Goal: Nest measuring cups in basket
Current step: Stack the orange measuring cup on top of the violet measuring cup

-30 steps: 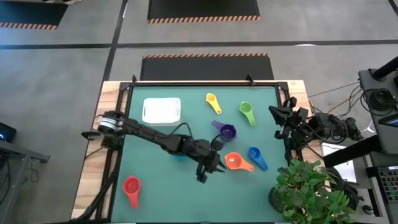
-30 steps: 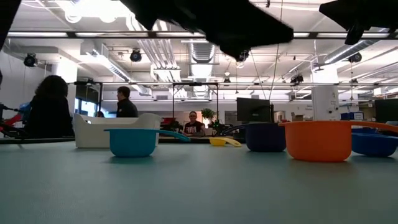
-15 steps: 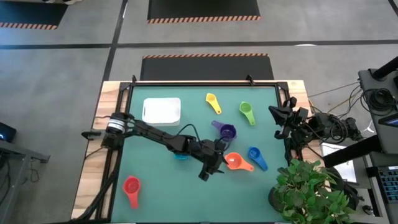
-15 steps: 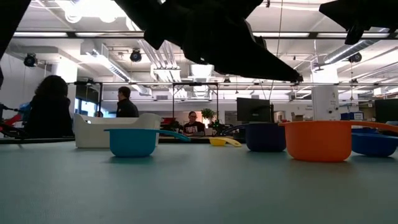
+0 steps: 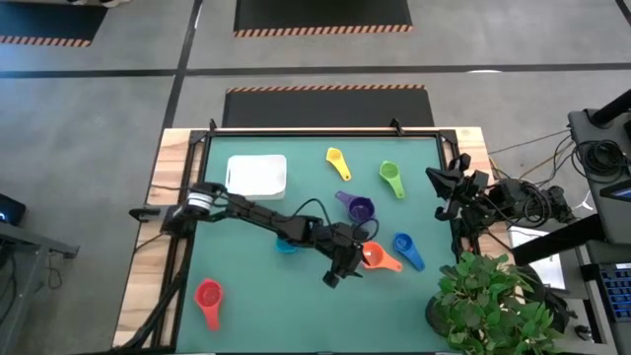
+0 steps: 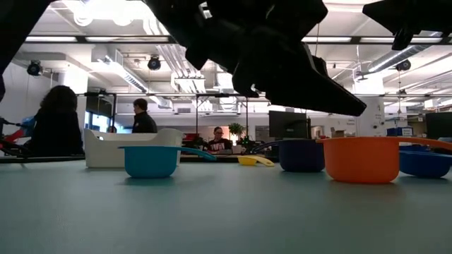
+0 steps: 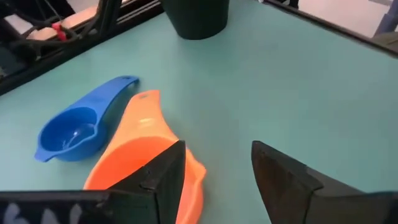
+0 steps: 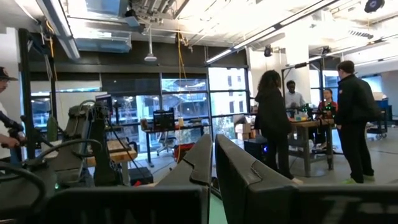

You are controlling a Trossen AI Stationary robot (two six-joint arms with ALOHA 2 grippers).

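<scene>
**Cups all loose, left arm lining up on the orange one**

Cups lie scattered over the green mat (image 5: 246,306), none of them in the basket (image 5: 256,175), which sits bare near the far left corner. The left gripper (image 5: 347,264) hangs just at the orange cup (image 5: 373,256), near the middle of the table. From its wrist camera the fingers (image 7: 165,180) stand spread, nothing between them, with the orange bowl right against one finger and the open mat under the gap. To my eye it is placed that way to straddle the rim or handle before closing, though it looks a little off to one side.

The dark blue cup (image 5: 405,247) lies just beside the orange one, handles nearly parallel, so a clumsy close could nudge it. Purple (image 5: 359,208) sits a bit farther back, green (image 5: 391,177) and yellow (image 5: 336,161) beyond that, and red (image 5: 209,296) alone at the near left.

The right gripper (image 5: 446,187) waits off the mat's right edge, fingers drawn together on nothing, pointing out into the room.

The light blue cup (image 6: 150,161) is mostly hidden under the left arm from above; only the table-level view shows it plainly. I can't tell whether the left fingers touch the mat.
</scene>
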